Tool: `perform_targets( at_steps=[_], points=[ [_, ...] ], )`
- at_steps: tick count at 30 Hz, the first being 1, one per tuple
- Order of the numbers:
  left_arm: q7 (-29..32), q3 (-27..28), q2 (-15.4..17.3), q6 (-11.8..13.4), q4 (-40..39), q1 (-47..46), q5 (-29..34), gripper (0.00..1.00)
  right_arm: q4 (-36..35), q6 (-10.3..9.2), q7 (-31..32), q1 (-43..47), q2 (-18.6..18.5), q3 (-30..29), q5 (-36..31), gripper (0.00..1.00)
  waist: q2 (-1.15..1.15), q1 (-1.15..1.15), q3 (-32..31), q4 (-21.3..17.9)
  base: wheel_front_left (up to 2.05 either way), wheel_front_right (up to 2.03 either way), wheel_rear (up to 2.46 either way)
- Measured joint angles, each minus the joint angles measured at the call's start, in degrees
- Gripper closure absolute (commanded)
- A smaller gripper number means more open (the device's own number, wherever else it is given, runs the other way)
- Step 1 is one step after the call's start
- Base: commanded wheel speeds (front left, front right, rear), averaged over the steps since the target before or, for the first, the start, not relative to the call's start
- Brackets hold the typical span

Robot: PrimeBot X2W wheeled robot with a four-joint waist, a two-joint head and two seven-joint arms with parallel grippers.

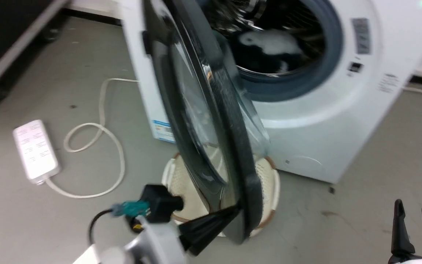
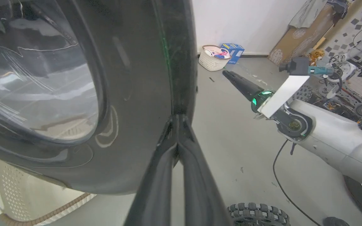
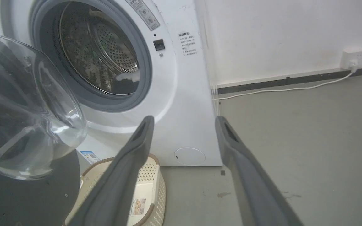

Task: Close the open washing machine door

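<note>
Half of the swing, at a guess, is remaining: the washing machine door point(image 1: 229, 128) is standing out from the washing machine point(image 1: 306, 121) about edge-on to the head camera, hanging from the left side of the opening and nowhere near latched; the drum point(image 1: 269, 33) is gaping wide to its right. The left hand point(image 1: 234, 212) is clenched shut, grasping nothing; its joined tips are touching the lower near edge of the door's black rim, which is looking like the start of a push; the left wrist view is showing those tips meeting the rim just beside the glass bowl. The right hand point(image 1: 412, 211) is hanging released, fingers spread, low at the near right and well apart from the door. What is left, as I am judging it: swinging the door right and far until it is seating on the grey gasket. A cream laundry basket point(image 1: 269, 183) is sitting on the floor under the door, partly hidden by it; whether it is clearing the door's path I cannot tell. The head picture is smearing; something pale in the drum is too blurred to name; the door's top is being cut off.
</note>
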Motion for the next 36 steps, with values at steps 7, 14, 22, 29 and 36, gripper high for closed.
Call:
perform_targets(
  at_steps=[7, 14, 22, 29, 36],
  points=[
    [-5.5, -5.7, -5.2, 0.0, 11.7, -11.6, 0.1, 1.0, -0.3, 0.0, -0.2, -1.8, 0.0, 0.9, 1.2, 0.0, 0.0, 0.0, 2.5, -7.3, 0.0, 0.0, 0.0],
    [-9.8, -7.0, -9.2, 0.0, 24.8, -21.8, 0.9, 1.0, -0.4, 0.0, -0.2, -2.6, 0.0, 2.0, 3.1, 0.0, 0.0, 0.01, 5.6, -14.1, 0.0, 0.0, 0.0],
    [-14.5, -5.2, -14.0, 0.0, 37.8, -29.0, 1.3, 1.0, -0.5, 0.0, -0.2, -2.6, 0.0, 1.9, 3.4, 0.0, 0.0, 0.01, 7.7, -17.5, 0.0, 0.0, 0.0],
    [-20.6, 0.8, -15.2, 0.0, 39.0, -29.3, -4.4, 1.0, -0.5, 0.0, -0.2, -2.5, 0.0, 1.5, 2.2, 0.0, 0.0, 0.0, 5.3, -14.5, 0.0, 0.0, 0.0],
    [-23.3, 16.1, -11.7, 7.2, 32.9, -26.7, 2.4, 1.0, -0.5, 0.0, -0.2, -2.3, 0.0, 2.7, 1.7, 0.0, 0.0, 0.0, 2.0, -10.4, 0.0, 0.0, 0.0]
  ],
)
